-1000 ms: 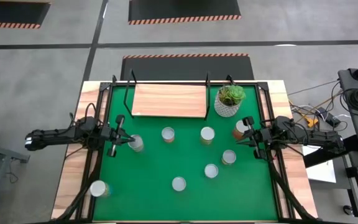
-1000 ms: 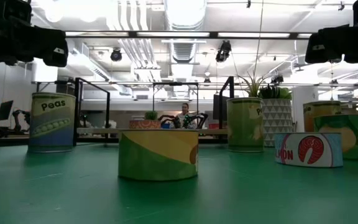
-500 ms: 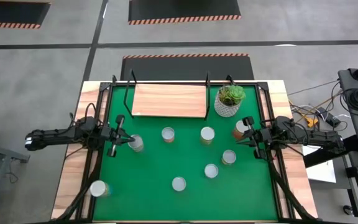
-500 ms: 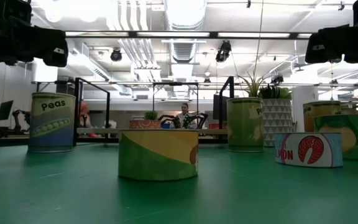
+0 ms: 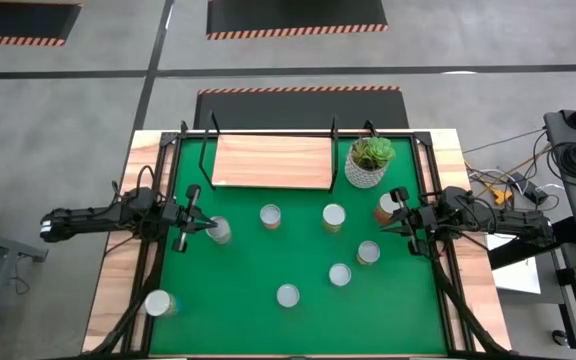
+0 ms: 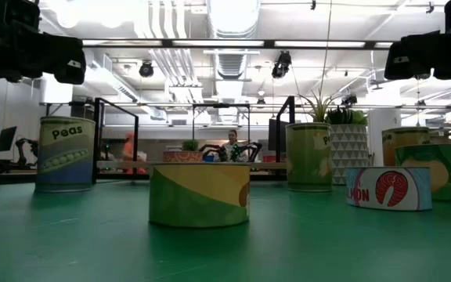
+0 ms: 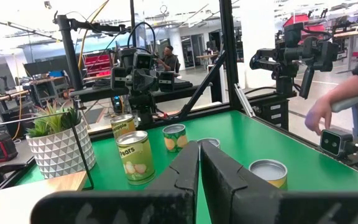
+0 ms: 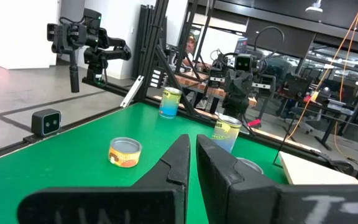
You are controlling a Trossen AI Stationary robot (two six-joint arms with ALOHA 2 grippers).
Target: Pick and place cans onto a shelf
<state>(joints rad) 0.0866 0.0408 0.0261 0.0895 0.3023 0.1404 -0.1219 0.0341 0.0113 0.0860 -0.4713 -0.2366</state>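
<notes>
Cans lie scattered across the green mat [image 5: 248, 300], none on the shelf [image 5: 271, 162], which stands at the mat's far edge as a light-wood board on a black wire frame. From left to right in the high view: one can [image 5: 158, 303] sits on the mat near its front-left corner; the left gripper [image 5: 204, 227] hovers at the mat's left side with jaws together and nothing held, its tips just beside the peas can [image 5: 219, 231]. Further right stand a can [image 5: 270, 215], a low tin [image 5: 287, 295] near the front, a can [image 5: 333, 217], a tin [image 5: 340, 274] and a can [image 5: 368, 253]. A white pot with a green plant [image 5: 368, 162] stands beside the shelf's right end. An orange-labelled can [image 5: 387, 208] stands near the right gripper [image 5: 388, 227], which hovers at the mat's right side, jaws together and empty.
</notes>
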